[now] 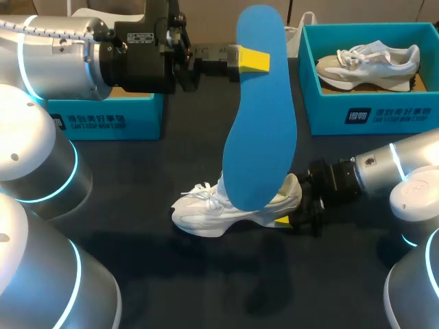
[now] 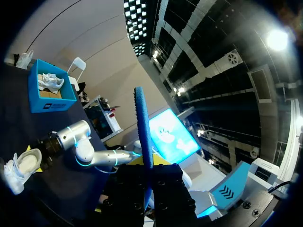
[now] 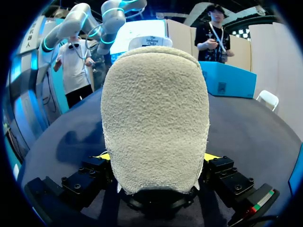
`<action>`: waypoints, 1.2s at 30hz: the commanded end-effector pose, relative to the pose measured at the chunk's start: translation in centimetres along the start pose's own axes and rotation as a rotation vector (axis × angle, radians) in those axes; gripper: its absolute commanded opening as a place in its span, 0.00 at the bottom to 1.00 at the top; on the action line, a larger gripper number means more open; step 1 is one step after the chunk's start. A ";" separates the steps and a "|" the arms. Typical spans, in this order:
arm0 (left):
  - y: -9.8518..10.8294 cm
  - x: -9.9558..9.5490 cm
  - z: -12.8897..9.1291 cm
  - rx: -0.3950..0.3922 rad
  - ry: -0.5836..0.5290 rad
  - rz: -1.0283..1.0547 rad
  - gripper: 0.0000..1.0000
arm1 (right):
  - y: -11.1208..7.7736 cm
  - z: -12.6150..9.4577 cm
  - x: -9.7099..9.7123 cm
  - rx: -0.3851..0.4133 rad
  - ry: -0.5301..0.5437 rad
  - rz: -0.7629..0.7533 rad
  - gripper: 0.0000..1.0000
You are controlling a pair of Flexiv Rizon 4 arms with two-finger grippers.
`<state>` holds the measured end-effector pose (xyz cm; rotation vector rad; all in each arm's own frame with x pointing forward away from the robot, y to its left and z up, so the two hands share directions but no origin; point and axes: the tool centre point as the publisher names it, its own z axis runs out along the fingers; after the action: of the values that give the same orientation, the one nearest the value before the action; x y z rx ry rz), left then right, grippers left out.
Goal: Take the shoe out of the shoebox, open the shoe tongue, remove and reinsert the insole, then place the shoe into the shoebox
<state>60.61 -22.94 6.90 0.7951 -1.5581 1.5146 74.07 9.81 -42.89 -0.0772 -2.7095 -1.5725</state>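
While the left fingers pinch the insole and the right fingers clamp the shoe, a skewed reinsertion could buckle the insole.

Dark table, spare grey sneaker inside right-hand teal box

My white sneaker sits upright on its sole. The blue insole stands on end in the air right over the sneaker, and I can't tell if they touch. The teal shoebox is open, well beyond the sneaker, with a second shoe inside.
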 end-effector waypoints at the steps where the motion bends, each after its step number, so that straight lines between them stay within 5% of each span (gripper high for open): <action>1: -0.1 0.0 0.2 -0.001 -0.002 0.000 0.00 | 0.3 -0.5 0.2 0.029 0.004 0.006 1.00; 9: -0.1 0.0 0.2 -0.001 -0.002 0.000 0.00 | 1.0 -1.5 -0.2 0.057 0.006 -0.001 1.00; 36: -0.1 0.0 0.2 -0.001 -0.002 0.000 0.00 | 3.6 -6.2 0.2 0.366 -0.007 0.016 1.00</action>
<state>60.58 -22.93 6.88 0.7962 -1.5585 1.5148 74.22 6.52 -38.00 -0.1051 -2.8994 -1.1663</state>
